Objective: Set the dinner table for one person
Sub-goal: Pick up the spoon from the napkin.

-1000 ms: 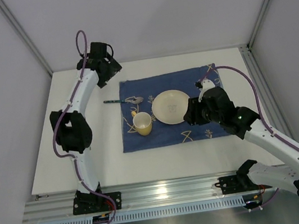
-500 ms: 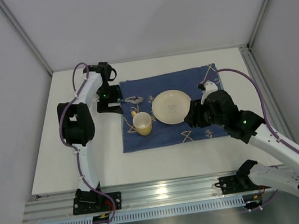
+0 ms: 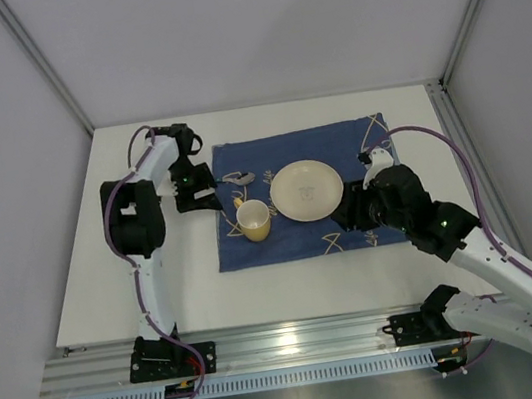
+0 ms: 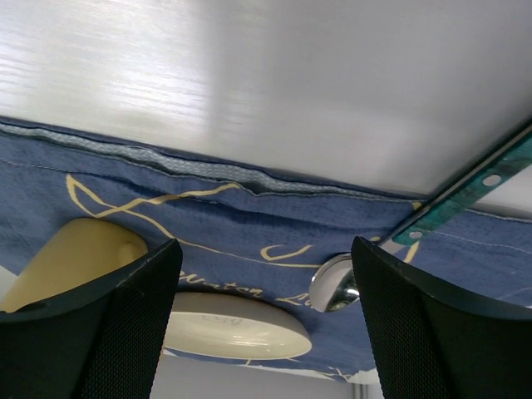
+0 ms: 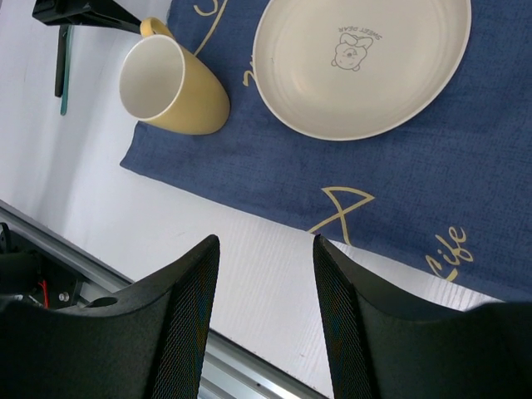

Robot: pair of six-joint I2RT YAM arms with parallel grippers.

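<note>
On the white dinner table [image 3: 157, 277] lies a dark blue cloth [image 3: 292, 238]. It carries a cream plate [image 3: 305, 190], a yellow cup [image 3: 254, 220] and a spoon [image 3: 239, 177] with a teal handle [image 4: 465, 199]. My left gripper [image 3: 199, 192] hovers low at the cloth's left edge, over the spoon's handle, and stands open. In the left wrist view its fingers [image 4: 125, 332] frame the spoon bowl [image 4: 337, 283] and the plate [image 4: 233, 324] without touching either. My right gripper [image 3: 353, 206] is open to the right of the plate, with nothing between its fingers [image 5: 187, 307].
Silver frame rails [image 3: 289, 343] run along the near edge by the arm bases. White walls enclose the other sides. In the right wrist view the cup [image 5: 170, 83] stands left of the plate [image 5: 362, 66], and bare tabletop [image 5: 166, 216] lies below the cloth.
My left arm has swung from the far back-left down to the cloth's left edge, over the spoon's handle. The right arm has drawn back slightly from the plate.
</note>
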